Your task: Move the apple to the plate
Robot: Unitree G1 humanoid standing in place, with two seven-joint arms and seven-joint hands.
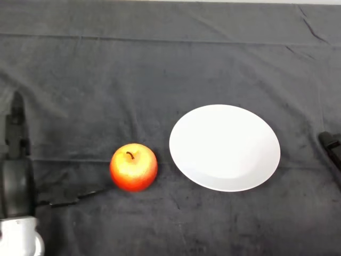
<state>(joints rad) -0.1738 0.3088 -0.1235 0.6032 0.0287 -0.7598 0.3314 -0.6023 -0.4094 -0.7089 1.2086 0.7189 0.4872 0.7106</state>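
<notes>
A red and yellow apple (133,166) with a short stem stands upright on the dark cloth, just left of a white plate (224,148). The plate holds nothing. My left hand (16,184) is at the view's left edge, left of the apple. It is open: its fingers (16,125) point straight away from me, and its thumb (69,195) reaches right, its tip close to the apple's lower left side. The hand holds nothing.
The table is covered by a dark wrinkled cloth (170,64). A black object (331,145) shows at the right edge, just right of the plate.
</notes>
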